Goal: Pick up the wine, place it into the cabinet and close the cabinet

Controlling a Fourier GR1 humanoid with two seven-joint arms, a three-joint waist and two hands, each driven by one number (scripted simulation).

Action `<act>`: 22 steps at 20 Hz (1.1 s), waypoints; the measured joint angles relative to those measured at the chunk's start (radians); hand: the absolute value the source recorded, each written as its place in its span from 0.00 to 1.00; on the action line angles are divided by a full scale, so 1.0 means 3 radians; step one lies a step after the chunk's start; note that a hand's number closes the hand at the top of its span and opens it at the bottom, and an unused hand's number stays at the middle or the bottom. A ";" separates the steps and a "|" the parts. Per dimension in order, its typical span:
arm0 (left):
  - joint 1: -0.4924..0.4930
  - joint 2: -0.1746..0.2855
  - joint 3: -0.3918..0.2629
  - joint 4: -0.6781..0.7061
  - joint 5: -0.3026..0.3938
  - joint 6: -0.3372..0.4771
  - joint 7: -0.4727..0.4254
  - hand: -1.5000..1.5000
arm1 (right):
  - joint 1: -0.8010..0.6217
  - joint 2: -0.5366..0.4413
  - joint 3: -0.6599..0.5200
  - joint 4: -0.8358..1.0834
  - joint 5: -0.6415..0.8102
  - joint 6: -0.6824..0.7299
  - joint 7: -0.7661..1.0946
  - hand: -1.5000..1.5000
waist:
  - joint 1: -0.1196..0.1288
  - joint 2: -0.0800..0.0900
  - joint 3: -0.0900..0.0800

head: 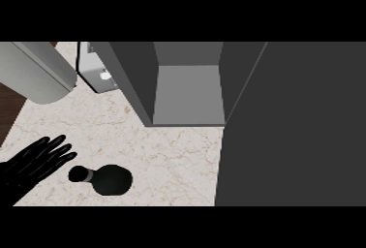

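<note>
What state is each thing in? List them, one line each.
wine bottle: on the counter, not held.
cabinet: open, bottle not inside.
left hand: open, beside the bottle, not touching it.
right hand: out of view.

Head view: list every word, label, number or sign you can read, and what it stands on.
No readable text anywhere. The dark round wine bottle shows no label from above; the open grey cabinet, the pale marbled counter and the small silver box bear no lettering.
</note>
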 measured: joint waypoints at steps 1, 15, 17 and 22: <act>-0.0014 -0.0039 0.0011 0.0037 -0.0035 -0.0016 0.0002 0.00 | 0.0000 -0.0010 -0.0051 0.0001 -0.0002 0.0015 -0.0003 0.00 | 0.0004 0.0000 0.0000; -0.0413 -0.0667 0.0122 0.0922 -0.1061 -0.0329 -0.0427 0.00 | -0.0105 0.0005 -0.0073 -0.0019 0.0007 0.0007 0.0168 0.00 | 0.0002 -0.0001 0.0000; -0.0483 -0.0726 0.0147 0.1067 -0.1210 -0.0381 -0.0514 0.00 | -0.0126 0.0014 -0.0067 -0.0020 0.0010 -0.0009 0.0196 0.00 | 0.0002 -0.0001 -0.0001; -0.0582 -0.0834 0.0175 0.1356 -0.1586 -0.0503 -0.0751 0.00 | -0.0176 0.0029 -0.0065 -0.0018 0.0020 -0.0037 0.0219 0.00 | 0.0005 -0.0001 0.0000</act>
